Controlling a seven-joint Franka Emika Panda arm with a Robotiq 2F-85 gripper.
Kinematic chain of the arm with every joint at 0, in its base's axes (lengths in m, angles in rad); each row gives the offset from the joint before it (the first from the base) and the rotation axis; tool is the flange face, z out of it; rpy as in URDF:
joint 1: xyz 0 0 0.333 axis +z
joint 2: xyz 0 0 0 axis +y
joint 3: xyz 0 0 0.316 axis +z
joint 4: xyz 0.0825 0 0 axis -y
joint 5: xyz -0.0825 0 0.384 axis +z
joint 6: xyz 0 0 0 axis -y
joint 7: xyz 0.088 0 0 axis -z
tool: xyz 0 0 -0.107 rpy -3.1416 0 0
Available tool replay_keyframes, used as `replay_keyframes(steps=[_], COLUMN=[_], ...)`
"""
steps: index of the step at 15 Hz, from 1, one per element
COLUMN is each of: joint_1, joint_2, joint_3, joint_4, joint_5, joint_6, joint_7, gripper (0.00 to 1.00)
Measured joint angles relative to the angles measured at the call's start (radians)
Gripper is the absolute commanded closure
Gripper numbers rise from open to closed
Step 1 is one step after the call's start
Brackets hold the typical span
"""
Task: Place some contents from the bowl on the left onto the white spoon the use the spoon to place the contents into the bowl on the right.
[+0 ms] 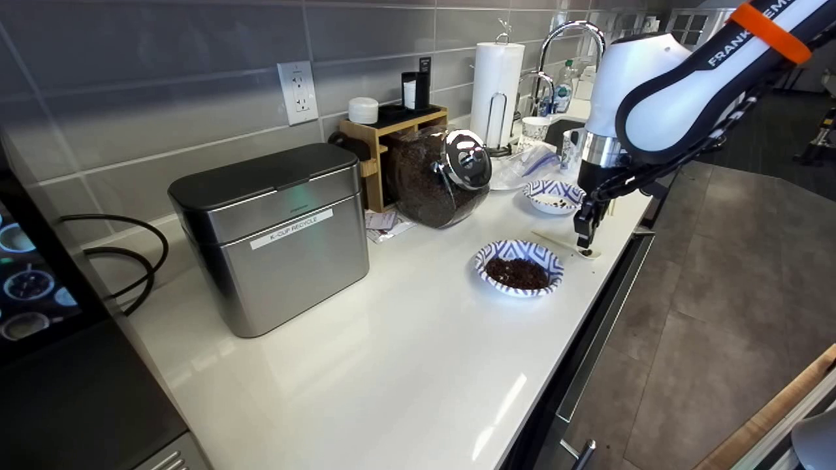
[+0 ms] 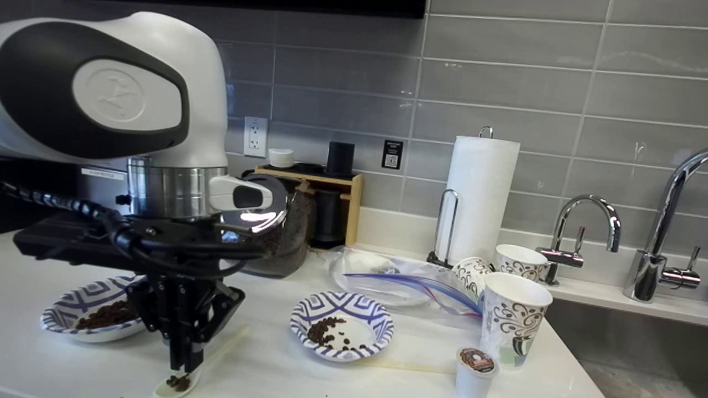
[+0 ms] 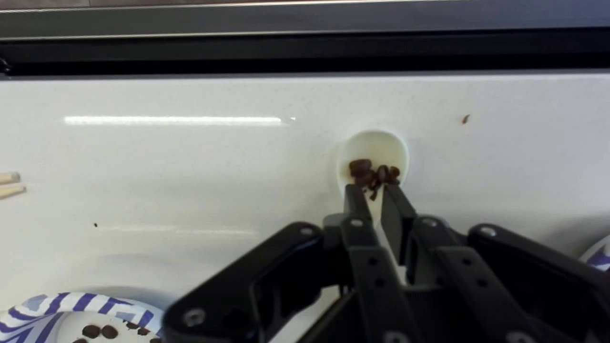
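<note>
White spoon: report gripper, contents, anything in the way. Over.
Gripper narrowly open. White spoon beneath it on counter, brown beans in the scoop; fingertip contact unclear. Stray fleck nearby, likely no obstacle.

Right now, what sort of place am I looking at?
A kitchen, probably an office one: a tall curved chrome faucet, a white paper-towel roll and a silver, black-lidded bin labelled K-CUP RECYCLE suggest it.

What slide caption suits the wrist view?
Gripper, jaws slightly parted, at a spoon holding beans; bowl cropped at lower left.
</note>
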Motion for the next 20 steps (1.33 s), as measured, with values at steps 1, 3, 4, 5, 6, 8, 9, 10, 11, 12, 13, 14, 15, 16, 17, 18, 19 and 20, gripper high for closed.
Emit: replay_keyframes(steps=[1,3,4,5,6,8,9,10,11,12,13,14,15,16,17,18,19,20], joint_1=[0.000,0.000,0.000,0.000,0.000,0.000,0.000,-0.001,-0.001,-0.001,-0.001,-0.001,-0.001,-0.001,-0.001,-0.001,-0.001,-0.001], joint_2=[-0.002,-0.007,-0.011,-0.014,-0.017,-0.018,-0.018,-0.016,-0.013,-0.009,-0.005,-0.001,0.002,0.003,0.004,0.004,0.004,0.006], joint_3=[0.000,0.000,0.000,0.000,0.000,-0.001,-0.002,-0.002,-0.002,-0.002,-0.003,-0.003,-0.003,-0.003,-0.003,-0.003,-0.003,-0.004], joint_4=[0.000,0.001,0.001,0.001,0.002,0.005,0.007,0.008,0.009,0.011,0.013,0.015,0.016,0.017,0.018,0.018,0.019,0.020], joint_5=[0.000,0.000,0.000,0.000,0.000,0.000,0.001,0.001,0.001,0.005,0.008,0.008,0.008,0.009,0.009,0.009,0.009,0.010], joint_6=[0.008,0.022,0.026,0.028,0.029,0.035,0.045,0.055,0.066,0.073,0.076,0.078,0.078,0.078,0.078,0.078,0.078,0.079], joint_7=[0.000,0.000,0.000,0.000,0.000,0.000,0.000,0.000,0.000,-0.001,-0.001,-0.001,-0.001,-0.001,-0.001,-0.001,-0.001,-0.001], gripper=[0.44,0.29,0.22,0.14,0.07,0.00,0.00,0.00,0.00,0.00,0.00,0.00,0.00,0.00,0.00,0.00,0.00,0.00])
